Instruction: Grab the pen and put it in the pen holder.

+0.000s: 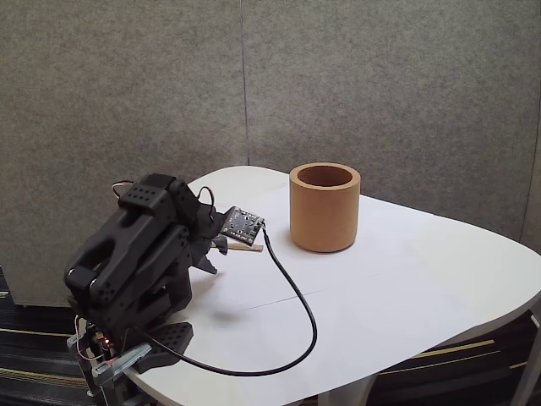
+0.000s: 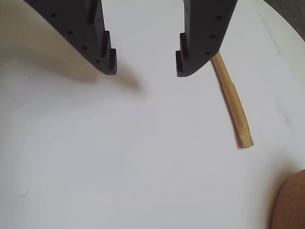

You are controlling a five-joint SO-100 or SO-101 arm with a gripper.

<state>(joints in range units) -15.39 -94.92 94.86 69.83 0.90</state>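
Your bench (image 1: 439, 288) is big, white and rounded, with a grey wall behind it. The arm (image 1: 135, 254) sits at the bench edge, left of the cup in the fixed view, bent low over the top. A black cable (image 1: 296, 313) loops from it across the bench.

The cup (image 1: 325, 207) is the pen holder. It stands upright, fat and orange-brown, with its mouth open. In the wrist view you see just a bit of it in the bottom right corner (image 2: 290, 205).

The end effector (image 2: 145, 64) has its two fingers apart, with nothing between them. Only bare white bench lies under the gap.

The pen (image 2: 233, 102) lies flat on the bench between the arm and the cup. In the wrist view it is just beside the right finger, on the outside of it, not in the gap. Its far end pokes toward the cup.

So you are not lined up yet. I think you should slide the end effector sideways toward the pen until the pen sits in the middle of the gap. Go low, because the pen is thin. Close gently so it does not roll away. The bench looks smooth, so a nudge could push the pen.
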